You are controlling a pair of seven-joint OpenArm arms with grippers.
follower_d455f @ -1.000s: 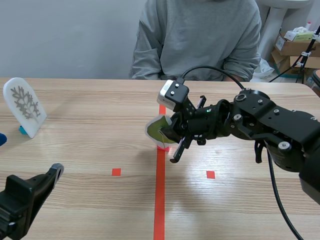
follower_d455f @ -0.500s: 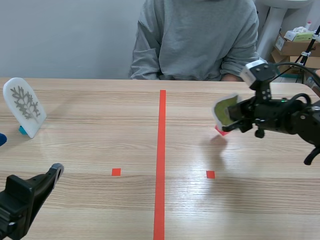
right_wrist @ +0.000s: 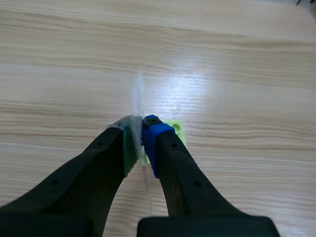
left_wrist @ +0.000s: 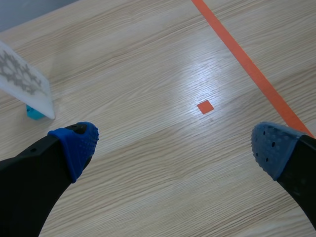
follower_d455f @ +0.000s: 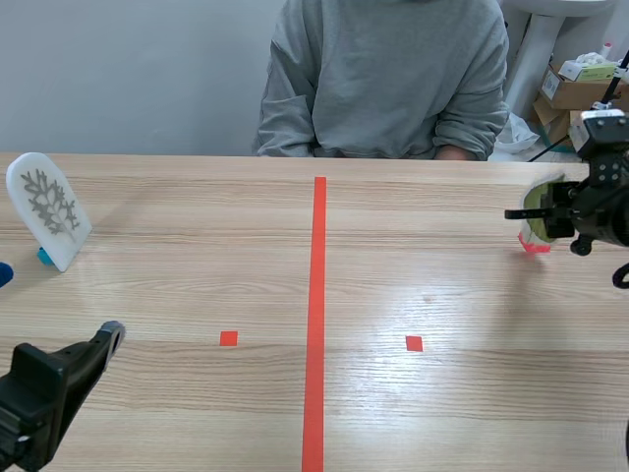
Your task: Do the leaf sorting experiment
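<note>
- Right now the right jaws sit at the far right edge of the scene view, closed on a green leaf card point(follower_d455f: 539, 209) with nothing else in their hold.
- Seen from the right wrist, the green leaf card point(right_wrist: 138, 118) stands edge-on, pinched between the two pads point(right_wrist: 151, 134), with a bit of green showing just beside the blue one.
- Its small red foot point(follower_d455f: 534, 246) hangs close over the desk point(follower_d455f: 197, 285); whether it touches the wood I cannot tell.
- The left jaws, low in the lower left corner of the scene view, stand wide apart and hold nothing; their blue pads point(left_wrist: 75, 147) frame bare wood and a small tape square point(left_wrist: 205, 106).
- A white leaf card point(follower_d455f: 46, 207) with a grey, branching leaf stands upright at the far left of the scene view, on a blue foot, well apart from the green one and on the other side of the red tape line point(follower_d455f: 316, 295).
- A person point(follower_d455f: 388, 74) in a grey top sits at the top centre of the scene view.
- I judge the step in hand to be placing: the green leaf goes to the right-hand side, opposite the grey one.
- The next move calls for lowering the card until its foot rests flat, then parting the jaws evenly so that it stays upright and does not tip.
</note>
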